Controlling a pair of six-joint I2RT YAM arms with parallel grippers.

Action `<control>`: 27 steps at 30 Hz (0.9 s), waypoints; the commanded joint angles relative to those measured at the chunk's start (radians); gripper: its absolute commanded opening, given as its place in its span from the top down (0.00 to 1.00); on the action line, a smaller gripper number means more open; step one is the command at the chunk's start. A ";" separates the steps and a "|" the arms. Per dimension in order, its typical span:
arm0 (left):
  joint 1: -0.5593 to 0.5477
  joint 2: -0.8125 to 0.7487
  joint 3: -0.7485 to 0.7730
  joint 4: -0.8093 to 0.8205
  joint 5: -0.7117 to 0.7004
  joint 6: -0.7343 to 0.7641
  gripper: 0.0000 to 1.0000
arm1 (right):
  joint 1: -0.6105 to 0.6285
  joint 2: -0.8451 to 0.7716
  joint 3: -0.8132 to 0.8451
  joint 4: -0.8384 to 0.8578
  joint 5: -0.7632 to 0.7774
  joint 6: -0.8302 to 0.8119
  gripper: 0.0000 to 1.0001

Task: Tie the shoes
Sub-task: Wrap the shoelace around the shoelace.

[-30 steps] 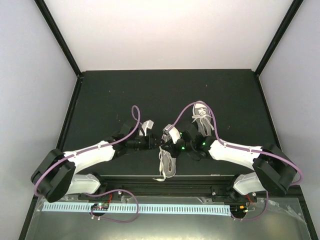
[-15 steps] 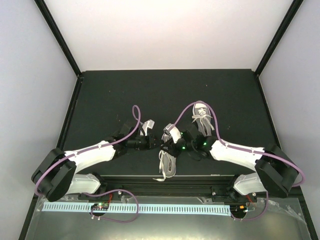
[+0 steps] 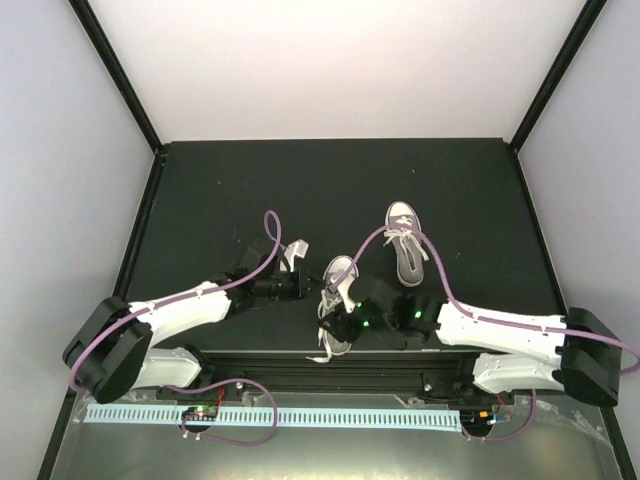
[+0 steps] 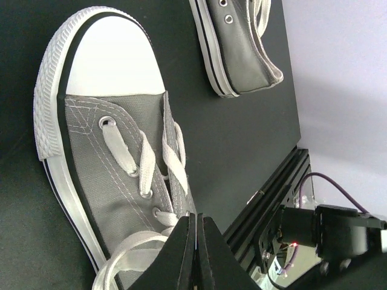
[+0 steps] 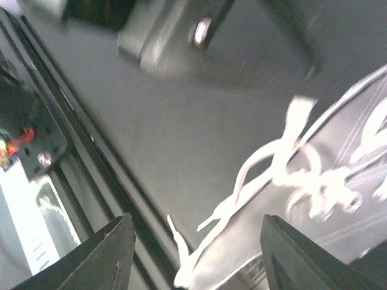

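Note:
The shoes are grey canvas sneakers with white toe caps and laces. The near shoe (image 3: 338, 285) (image 4: 115, 139) (image 5: 314, 199) lies toe away from me. The far shoe (image 3: 405, 243) (image 4: 239, 42) lies to its right and further back. My left gripper (image 3: 303, 286) (image 4: 196, 219) is shut at the near shoe's left side, its tips by the upper eyelets. A lace loop (image 4: 130, 257) runs beside its fingers; whether lace is pinched is hidden. My right gripper (image 3: 343, 322) (image 5: 195, 220) is open over the near shoe's heel, with loose lace ends (image 5: 187, 248) below it. That view is blurred.
A black rail (image 3: 330, 365) (image 4: 266, 205) runs along the table's near edge just behind the near shoe's heel. A lace end (image 3: 322, 348) trails toward it. Black posts (image 3: 115, 70) frame the dark mat (image 3: 220, 190), with white walls behind.
My right gripper has opened and drawn back toward the near edge, uncovering the far shoe and the near shoe's toe. My left gripper has shut and stayed in place.

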 commanded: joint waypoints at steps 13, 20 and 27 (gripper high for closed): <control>0.002 -0.033 0.001 -0.014 -0.023 0.019 0.98 | 0.227 0.361 0.208 -0.224 0.339 0.199 0.55; 0.002 -0.030 0.005 -0.016 -0.022 0.023 0.98 | 0.255 0.430 0.244 -0.280 0.388 0.203 0.63; 0.001 -0.027 0.004 -0.017 -0.024 0.028 0.98 | 0.292 0.492 0.272 -0.323 0.429 0.216 0.84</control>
